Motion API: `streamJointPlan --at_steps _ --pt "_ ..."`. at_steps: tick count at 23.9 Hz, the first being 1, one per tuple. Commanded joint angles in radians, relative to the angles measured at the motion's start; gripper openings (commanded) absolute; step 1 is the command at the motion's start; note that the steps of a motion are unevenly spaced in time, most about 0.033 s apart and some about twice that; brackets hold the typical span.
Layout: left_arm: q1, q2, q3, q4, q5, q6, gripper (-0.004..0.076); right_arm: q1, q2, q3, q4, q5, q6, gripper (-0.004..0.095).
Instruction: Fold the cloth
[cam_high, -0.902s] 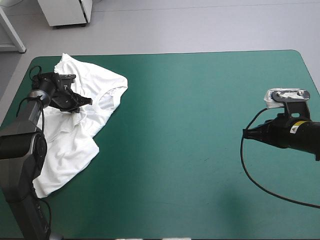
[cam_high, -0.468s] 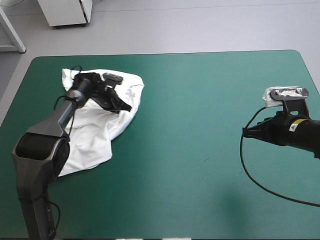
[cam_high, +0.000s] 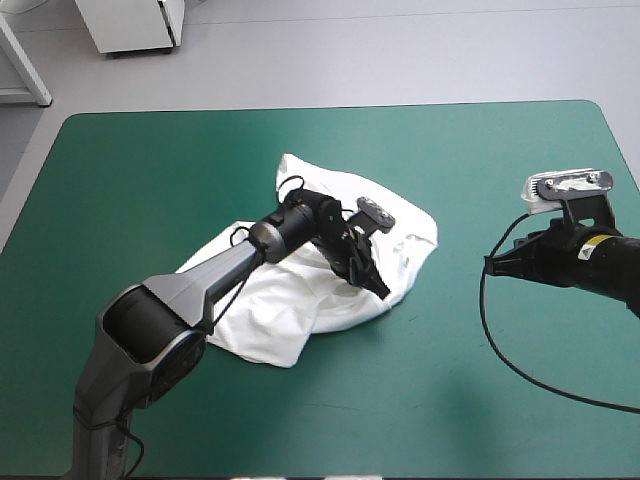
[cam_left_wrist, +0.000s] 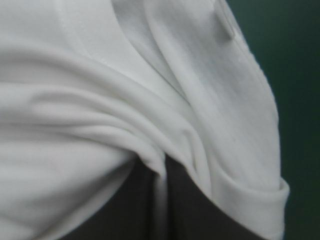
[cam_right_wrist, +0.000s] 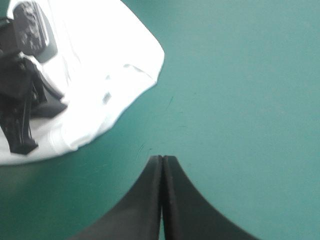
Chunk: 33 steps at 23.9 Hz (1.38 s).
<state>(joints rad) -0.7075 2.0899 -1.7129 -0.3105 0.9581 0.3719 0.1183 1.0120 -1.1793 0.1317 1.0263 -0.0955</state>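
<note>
White T-shirt (cam_high: 290, 320) lies crumpled on the worktop (cam_high: 500, 400), no fold made yet; my left end effector (cam_high: 383, 289) is pinched onto it, my right end effector (cam_right_wrist: 162, 160) closed, empty.

Nothing legible. The yellow label (cam_high: 597, 240) on the right arm (cam_high: 600, 268) is too small to read. The small tag (cam_left_wrist: 226, 22) on the T-shirt (cam_left_wrist: 100, 100) is blurred.

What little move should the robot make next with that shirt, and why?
Probably bring the right claw over to the T-shirt: it is a crumpled heap, pinched only by the left claw, while the right one is shut, apart.
</note>
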Motion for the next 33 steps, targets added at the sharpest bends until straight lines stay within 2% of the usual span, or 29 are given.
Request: streamJointPlan --at_steps 1,6,9,11,13,16,17,19,23,26,33 --pt "-0.114 -0.026 -0.002 -0.115 0.071 -0.004 -0.0009 0.004 0.008 -0.031 0.001 -0.072 -0.018 -0.0019" --pt "-0.229 -0.026 -0.002 -0.135 0.083 0.027 -0.0009 0.004 0.045 -0.031 0.001 -0.074 -0.018 -0.0019" --pt "-0.247 -0.026 -0.002 -0.143 0.134 0.091 -0.0009 0.004 0.057 -0.031 0.001 -0.089 -0.018 -0.0019" --pt "-0.220 -0.036 -0.002 -0.102 0.148 0.063 0.0000 0.004 0.064 -0.031 0.001 -0.095 -0.018 -0.0019" --pt "-0.173 -0.068 -0.008 -0.108 0.160 0.063 0.0110 0.004 0.064 -0.031 0.003 -0.095 -0.018 -0.0019" --pt "-0.085 -0.123 -0.052 -0.096 0.221 0.014 0.0440 0.004 0.064 -0.031 0.003 -0.097 -0.018 -0.0019" --pt "-0.061 -0.135 -0.070 -0.066 0.253 -0.005 0.0507 0.004 0.064 -0.031 0.005 -0.097 -0.018 -0.0019" --pt "-0.016 -0.175 -0.096 0.016 0.300 -0.064 0.0502 0.004 0.064 -0.031 0.005 -0.095 -0.018 -0.0019" --pt "0.044 -0.301 -0.097 0.079 0.306 -0.085 0.0468 0.004 0.064 -0.031 0.005 -0.095 -0.018 -0.0019" --pt "0.056 -0.369 -0.082 0.266 0.330 -0.173 0.0469 0.004 0.064 -0.031 0.005 -0.095 -0.018 -0.0019" --pt "0.123 -0.542 0.129 0.381 0.330 -0.302 0.0469 0.004 0.064 -0.031 0.005 -0.083 -0.016 -0.0019"
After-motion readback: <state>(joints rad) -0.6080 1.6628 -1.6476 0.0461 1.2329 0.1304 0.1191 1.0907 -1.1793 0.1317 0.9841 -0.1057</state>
